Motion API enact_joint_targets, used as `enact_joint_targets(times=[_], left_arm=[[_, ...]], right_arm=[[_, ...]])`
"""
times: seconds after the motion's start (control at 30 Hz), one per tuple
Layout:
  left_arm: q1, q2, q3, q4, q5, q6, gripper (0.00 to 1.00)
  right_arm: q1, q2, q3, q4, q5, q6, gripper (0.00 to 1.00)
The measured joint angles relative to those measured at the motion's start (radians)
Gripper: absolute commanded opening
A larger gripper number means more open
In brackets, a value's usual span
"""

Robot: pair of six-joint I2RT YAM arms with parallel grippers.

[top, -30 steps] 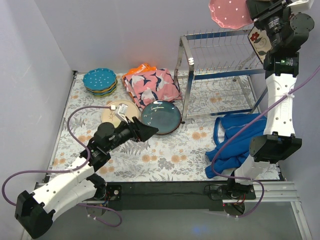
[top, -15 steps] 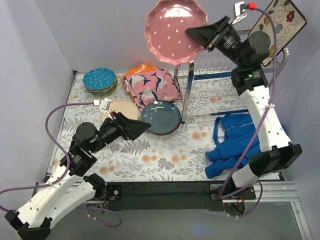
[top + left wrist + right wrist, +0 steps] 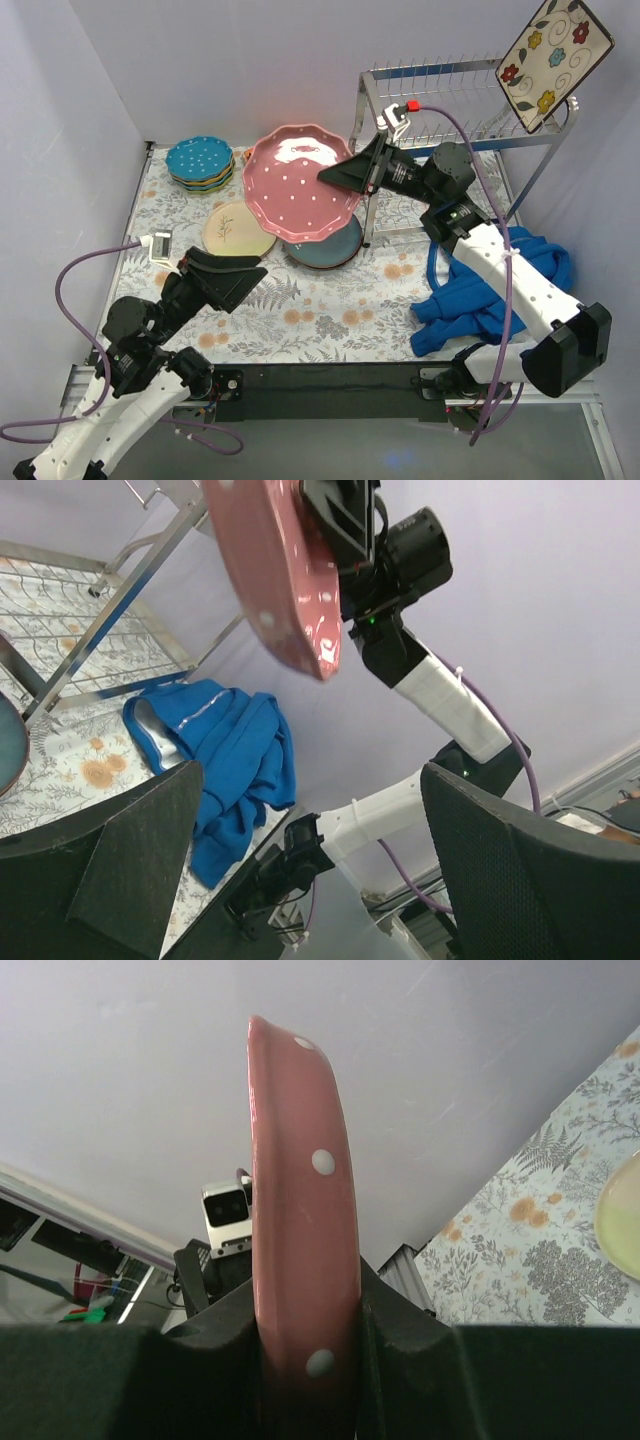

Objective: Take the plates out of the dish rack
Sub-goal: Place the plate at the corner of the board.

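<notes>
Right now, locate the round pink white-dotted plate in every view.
Top external: pink plate, centre, left of the chrome wire dish rack.
Left wrist: pink plate at top, left of centre.
Right wrist: pink plate edge-on, dead centre.
Shared landmark: the right gripper clamped on its rim.

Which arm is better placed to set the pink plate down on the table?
Right. The right gripper is shut on the pink plate, above the dark teal plate; the left gripper is open and empty.
</notes>
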Motion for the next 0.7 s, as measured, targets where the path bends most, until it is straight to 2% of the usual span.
enact_joint_targets(times=[0.23,0.33,0.47,0.5,0.6,0.63,0.7], left_arm=[[0.0,0.023,-0.003,0.01,-0.049,-0.008,0.87],[0.0,0.055,-0.003,0.009,-0.063,-0.012,0.82],[0.0,0.073,-0.003,0.001,-0.09,-0.028,0.7],[0.0,0.073,-0.003,0.002,-0.095,-0.03,0.55],[0.0,0.066,-0.018,0.014,-0.097,-0.063,0.31],[0.0,0.063,-0.028,0.008,-0.097,-0.071,0.03],[0.001,0.062,-0.065,0.002,-0.113,-0.096,0.0]], right_arm=[[0.057,-0.071,-0.118,0.062,-0.008,-0.002,0.01],[0.096,-0.101,-0.172,0.101,-0.016,-0.008,0.01],[0.146,-0.119,-0.266,0.147,-0.032,-0.023,0.01],[0.155,-0.119,-0.287,0.156,-0.034,-0.026,0.01],[0.172,-0.119,-0.37,0.168,-0.034,-0.042,0.01],[0.172,-0.121,-0.399,0.171,-0.031,-0.052,0.01],[0.172,-0.127,-0.447,0.188,-0.021,-0.063,0.01]])
